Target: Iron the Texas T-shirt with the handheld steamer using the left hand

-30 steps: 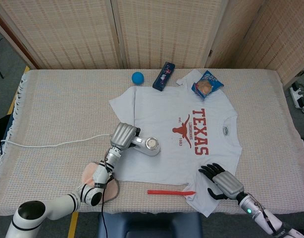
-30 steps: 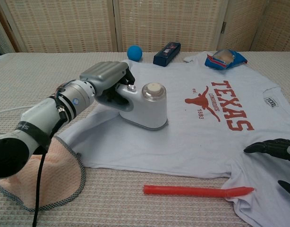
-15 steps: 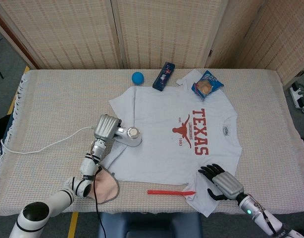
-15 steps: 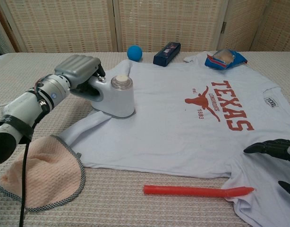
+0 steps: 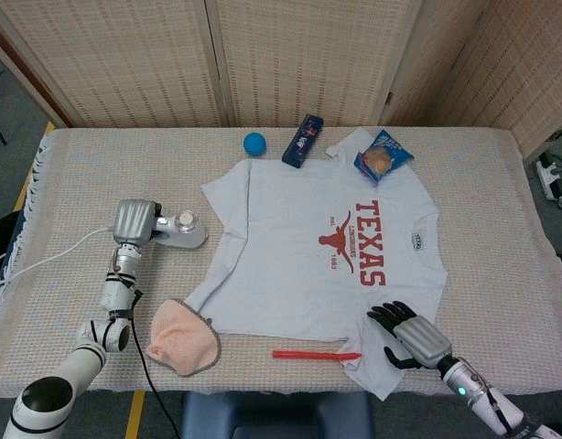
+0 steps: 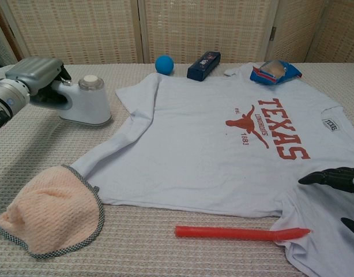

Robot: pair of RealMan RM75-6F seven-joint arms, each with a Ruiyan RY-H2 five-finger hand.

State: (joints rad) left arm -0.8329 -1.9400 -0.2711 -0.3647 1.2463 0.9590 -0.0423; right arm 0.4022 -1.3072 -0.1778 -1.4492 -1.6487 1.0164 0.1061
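The white Texas T-shirt (image 5: 327,247) (image 6: 223,150) lies flat on the table with its red longhorn print facing up. The white handheld steamer (image 5: 184,230) (image 6: 85,104) now stands on the bare cloth to the left of the shirt, off the fabric. My left hand (image 5: 135,221) (image 6: 36,78) grips its handle. My right hand (image 5: 409,336) (image 6: 335,184) rests on the shirt's lower right corner, fingers spread, holding nothing.
A red stick (image 5: 313,354) (image 6: 240,232) lies by the shirt's hem. A peach cloth (image 5: 182,335) (image 6: 50,210) sits at the front left. A blue ball (image 5: 254,143), a dark box (image 5: 303,140) and a snack bag (image 5: 383,155) lie at the back. The steamer's cord (image 5: 52,256) trails left.
My left hand has slid the steamer leftward across the shirt and off its edge onto the bare tablecloth. The right hand has stayed put.
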